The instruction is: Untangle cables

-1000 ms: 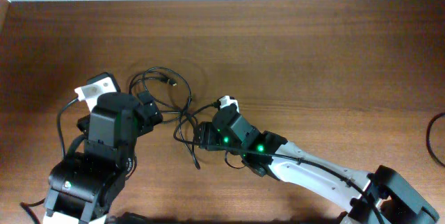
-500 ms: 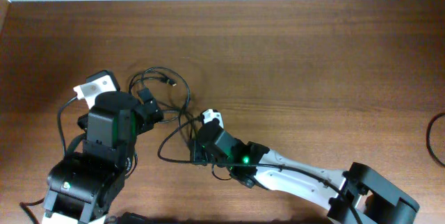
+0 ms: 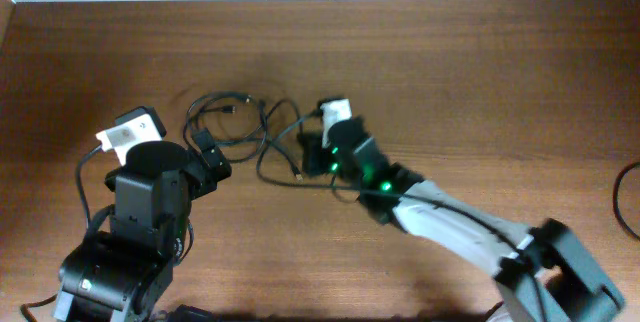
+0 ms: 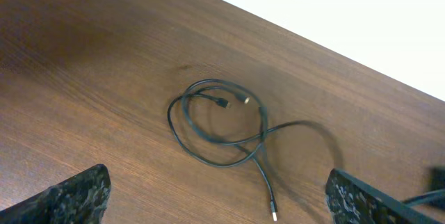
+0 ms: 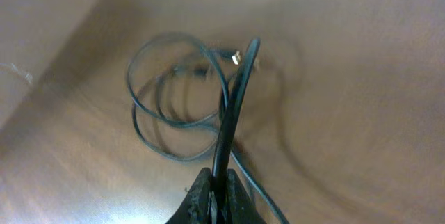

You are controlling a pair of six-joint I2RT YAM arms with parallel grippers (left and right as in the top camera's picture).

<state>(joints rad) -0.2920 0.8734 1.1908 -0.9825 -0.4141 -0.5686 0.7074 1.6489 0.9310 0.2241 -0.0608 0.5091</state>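
The thin black flexible cables lie as a loose coil of several overlapping loops on the brown wooden desk, left of centre in the overhead view and between the two arms. A small gold-tipped plug rests inside the loops. A free tail leaves the coil toward the lower edge of the left wrist view and ends in another plug there.

The right fingers are pressed together on one strand of the cables. In the right wrist view this strand climbs straight up the frame from the fingers and crosses over the coil, which lies behind it in the upper left part. In the overhead view the coil is directly left of the right fingers, and it is a little wider from left to right.

The left fingers stand wide apart and hold nothing. The coil is ahead of them, near the middle of their view, not touching.

Both arms are near, but only the right one has a hold. To draw its strand free, it probably has to pull to the right, away from the coil, while the left arm stays where it is.
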